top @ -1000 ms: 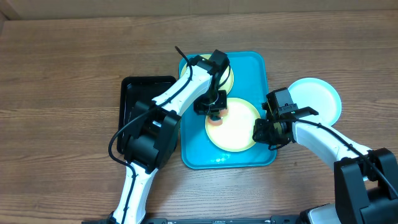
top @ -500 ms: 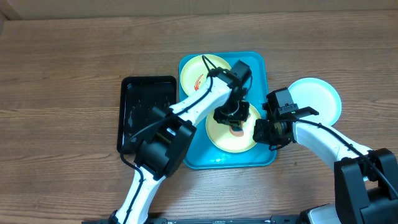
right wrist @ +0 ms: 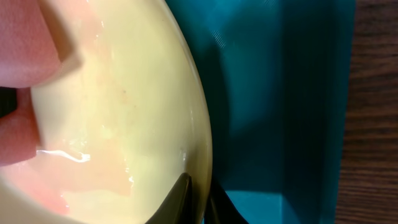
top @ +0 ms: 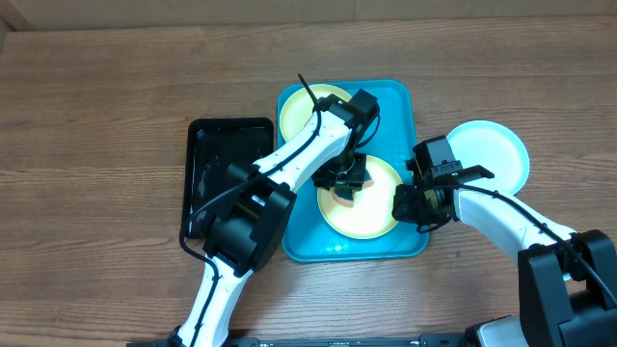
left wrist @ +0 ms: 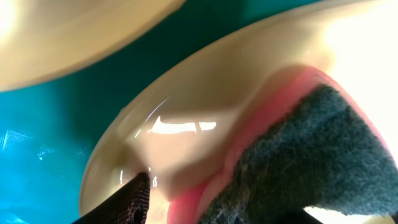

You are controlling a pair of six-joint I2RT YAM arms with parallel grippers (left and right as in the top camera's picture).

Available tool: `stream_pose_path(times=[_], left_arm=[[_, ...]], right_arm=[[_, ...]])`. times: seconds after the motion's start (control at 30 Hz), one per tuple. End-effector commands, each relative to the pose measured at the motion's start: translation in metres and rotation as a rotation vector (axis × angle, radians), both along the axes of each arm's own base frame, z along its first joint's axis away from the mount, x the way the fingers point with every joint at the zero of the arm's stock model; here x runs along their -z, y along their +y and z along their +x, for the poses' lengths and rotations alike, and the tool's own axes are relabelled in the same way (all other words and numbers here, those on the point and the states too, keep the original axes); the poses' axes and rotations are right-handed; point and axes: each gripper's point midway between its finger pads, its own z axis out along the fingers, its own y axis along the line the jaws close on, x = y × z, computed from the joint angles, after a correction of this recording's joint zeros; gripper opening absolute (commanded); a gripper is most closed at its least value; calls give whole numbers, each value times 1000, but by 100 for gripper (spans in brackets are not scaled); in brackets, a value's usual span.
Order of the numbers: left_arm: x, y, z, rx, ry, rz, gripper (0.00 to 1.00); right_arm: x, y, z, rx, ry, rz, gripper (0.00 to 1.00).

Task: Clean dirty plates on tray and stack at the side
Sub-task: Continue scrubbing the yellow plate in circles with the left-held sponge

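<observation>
A pale yellow-green plate (top: 371,207) lies at the front of the turquoise tray (top: 395,96). My left gripper (top: 345,180) is shut on a pink sponge with a dark green pad (left wrist: 298,155) and presses it on this plate's left part (left wrist: 205,93). My right gripper (top: 410,205) is shut on the plate's right rim; in the right wrist view its fingertips (right wrist: 181,198) pinch the rim (right wrist: 199,143). A second yellow-green plate (top: 292,116) lies at the tray's back, partly hidden by my left arm. A light blue plate (top: 492,154) rests on the table to the right of the tray.
A smaller black tray (top: 227,173) sits directly left of the turquoise tray. Wooden table (top: 96,116) surrounds both. The tray's raised right wall (right wrist: 298,93) stands close beside my right gripper.
My left gripper has swept the sponge across the front plate, right and then back towards the left. The right gripper has stayed clamped on the rim.
</observation>
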Motion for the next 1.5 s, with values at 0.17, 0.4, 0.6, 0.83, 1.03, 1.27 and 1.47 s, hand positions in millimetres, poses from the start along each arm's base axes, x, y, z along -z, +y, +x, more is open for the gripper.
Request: stream_pose_path(times=[0.17, 0.4, 0.6, 0.83, 1.03, 1.27, 1.47], left_arm=[[-30, -13, 10, 112, -104, -37, 33], [-54, -15, 21, 155, -182, -54, 49], [-53, -19, 18, 226, -185, -63, 50], [-44, -24, 10, 287, -163, -72, 47], [-18, -24, -6, 310, -96, -34, 27], [-4, -22, -9, 262, -69, -12, 4], [-6, -36, -11, 174, -47, -73, 4]], right_arm=[[7, -8, -8, -24, 20, -48, 8], [7, -7, -8, -24, 19, -48, 8], [7, -7, -7, -24, 17, -48, 8], [7, -7, -7, -24, 17, -48, 8], [7, -7, -7, -24, 17, -48, 8], [7, -7, -7, -24, 17, -48, 8], [7, -7, -7, -24, 17, -48, 8]])
